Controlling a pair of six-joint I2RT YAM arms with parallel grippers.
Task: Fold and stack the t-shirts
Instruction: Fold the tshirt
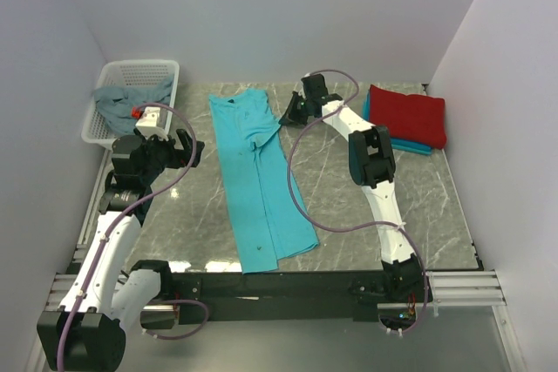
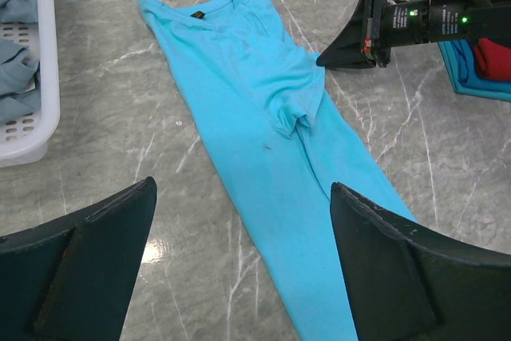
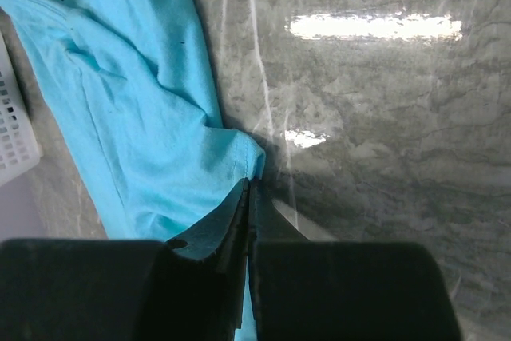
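A bright turquoise t-shirt (image 1: 257, 180) lies on the marble table, folded into a long strip that runs from the far middle to the near edge. My right gripper (image 1: 288, 113) is low at the strip's far right edge. In the right wrist view its jaws (image 3: 250, 185) are shut on the hem of the turquoise t-shirt (image 3: 136, 117), with a sliver of cloth between them. My left gripper (image 2: 243, 189) hangs open above the table, just left of the turquoise t-shirt (image 2: 263, 117), holding nothing. A folded red shirt (image 1: 407, 115) rests on a folded turquoise-blue one (image 1: 410, 145) at the far right.
A white perforated basket (image 1: 166, 67) stands at the far left with a dull grey-blue shirt (image 1: 122, 102) in it. White walls close in the table on three sides. In the left wrist view the basket (image 2: 44, 77) is at the left edge.
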